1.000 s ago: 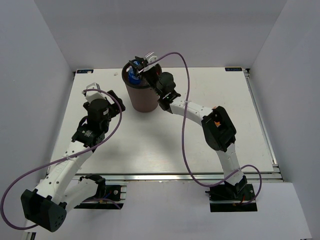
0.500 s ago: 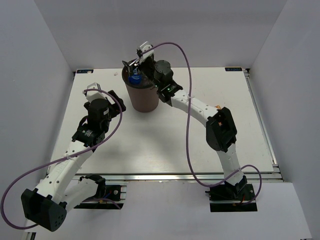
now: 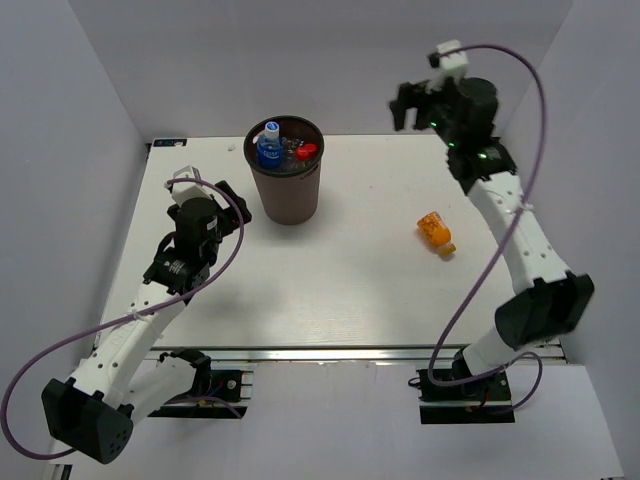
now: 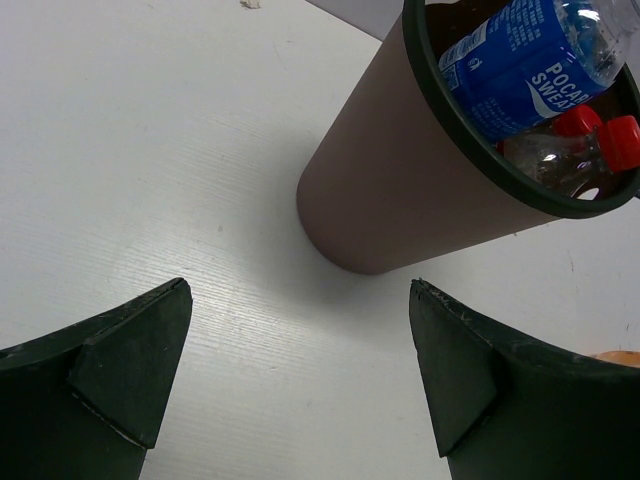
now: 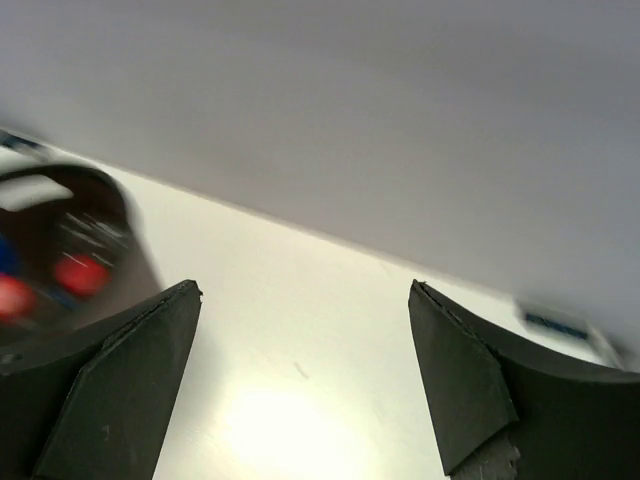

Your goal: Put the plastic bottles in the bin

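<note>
The dark brown bin [image 3: 290, 200] stands at the back middle of the table. Inside it lie a blue-label bottle [image 3: 268, 150] and red-capped bottles [image 3: 306, 152]. An orange bottle [image 3: 435, 232] lies on its side on the table, right of centre. My left gripper [image 3: 232, 203] hangs open just left of the bin [image 4: 400, 190], holding nothing; its view shows the blue-label bottle [image 4: 530, 70] and red caps [image 4: 600, 135] inside. My right gripper [image 3: 403, 108] is raised high at the back right, open and empty. The blurred bin [image 5: 110, 185] sits at that view's left edge.
White walls close in the table on the left, back and right. A metal rail runs along the near edge by the arm bases. A purple cable loops from each arm.
My right gripper opened over the bin, leaving the blue-label bottle inside, then swung up and to the right. The orange bottle has come into view. The left arm stayed still.
</note>
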